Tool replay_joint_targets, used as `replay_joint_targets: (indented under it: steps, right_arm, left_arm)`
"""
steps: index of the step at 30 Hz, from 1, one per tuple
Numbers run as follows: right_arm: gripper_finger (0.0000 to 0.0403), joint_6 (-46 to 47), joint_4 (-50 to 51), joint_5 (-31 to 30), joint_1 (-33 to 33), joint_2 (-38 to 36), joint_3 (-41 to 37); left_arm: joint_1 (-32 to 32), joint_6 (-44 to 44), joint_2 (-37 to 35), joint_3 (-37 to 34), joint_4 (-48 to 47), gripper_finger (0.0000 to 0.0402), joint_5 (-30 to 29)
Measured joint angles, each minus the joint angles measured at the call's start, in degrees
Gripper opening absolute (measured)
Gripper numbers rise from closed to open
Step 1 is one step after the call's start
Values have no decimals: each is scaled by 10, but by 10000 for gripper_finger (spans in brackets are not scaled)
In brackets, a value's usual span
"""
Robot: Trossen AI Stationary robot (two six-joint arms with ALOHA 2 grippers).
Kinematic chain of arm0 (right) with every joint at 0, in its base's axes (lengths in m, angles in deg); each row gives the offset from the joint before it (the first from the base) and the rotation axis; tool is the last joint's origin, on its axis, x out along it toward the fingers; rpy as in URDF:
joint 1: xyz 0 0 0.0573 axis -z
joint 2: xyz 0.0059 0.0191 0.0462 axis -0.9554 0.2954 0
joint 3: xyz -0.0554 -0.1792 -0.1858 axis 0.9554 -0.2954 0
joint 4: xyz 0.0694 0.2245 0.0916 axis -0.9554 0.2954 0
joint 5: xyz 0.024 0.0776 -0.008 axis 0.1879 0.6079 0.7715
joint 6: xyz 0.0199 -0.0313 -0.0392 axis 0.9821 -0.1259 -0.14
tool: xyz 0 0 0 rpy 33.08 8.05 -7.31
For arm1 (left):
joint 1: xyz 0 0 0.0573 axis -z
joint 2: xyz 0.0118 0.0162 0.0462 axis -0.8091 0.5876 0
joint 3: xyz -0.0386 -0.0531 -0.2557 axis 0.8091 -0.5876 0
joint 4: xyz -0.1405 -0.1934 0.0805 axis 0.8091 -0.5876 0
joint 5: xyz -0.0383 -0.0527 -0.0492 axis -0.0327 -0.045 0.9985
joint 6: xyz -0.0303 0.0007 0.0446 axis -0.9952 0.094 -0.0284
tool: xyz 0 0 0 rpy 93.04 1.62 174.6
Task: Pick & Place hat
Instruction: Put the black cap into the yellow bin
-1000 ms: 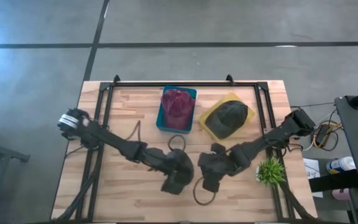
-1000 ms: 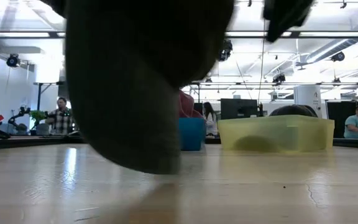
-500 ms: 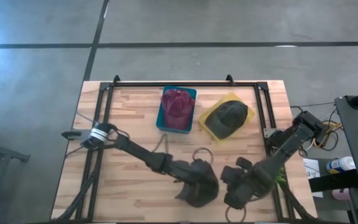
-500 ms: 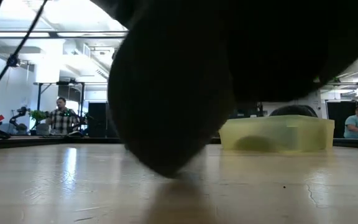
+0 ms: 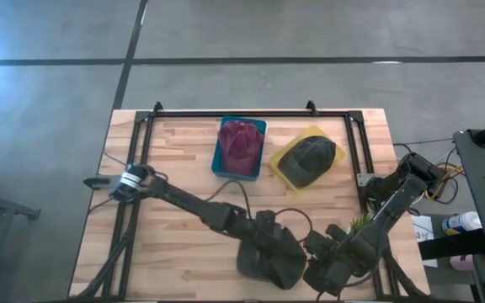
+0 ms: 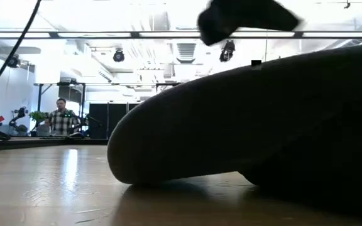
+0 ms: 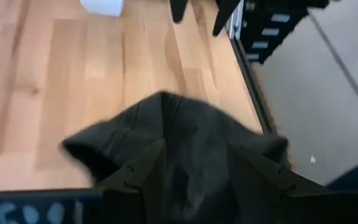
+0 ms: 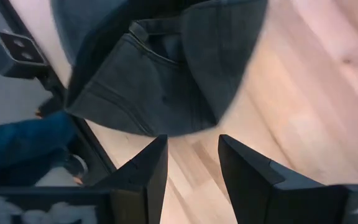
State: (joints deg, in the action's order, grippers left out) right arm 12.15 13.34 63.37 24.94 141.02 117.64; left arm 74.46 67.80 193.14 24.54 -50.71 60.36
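While both arms worked at the table's near edge, a dark hat (image 5: pixel 269 259) hung there, well apart from the yellow bin (image 5: pixel 308 160). The left gripper (image 7: pixel 188 171) was clamped on its fabric; the right gripper (image 8: pixel 193 152) stood open just short of its brim. The pick appeared to be in hand; next would come a grip by the right gripper as well. The wooden table (image 5: pixel 167 210) also bore a blue bin (image 5: pixel 241 147), likewise holding a hat. A person (image 6: pixel 60 117) stood in the room beyond.
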Motion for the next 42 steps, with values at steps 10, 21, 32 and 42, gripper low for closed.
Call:
replay_joint_targets:
  steps: [10, 21, 32, 42]
  right_arm:
    - [139, -44, -314, -9, 26, 23, -148]
    - [139, -90, -526, 48, 73, 102, -210]
    - [139, -146, -464, 1, 101, 161, -145]
    - [139, -442, -317, -24, 95, 214, -23]
  left_arm:
    - [18, -38, -45, -103, -138, 165, 10]
    - [26, -129, -44, -222, 70, 165, 14]
    - [13, -157, -30, -251, 99, 165, 12]
    - [-5, -166, -20, -253, 134, 165, -34]
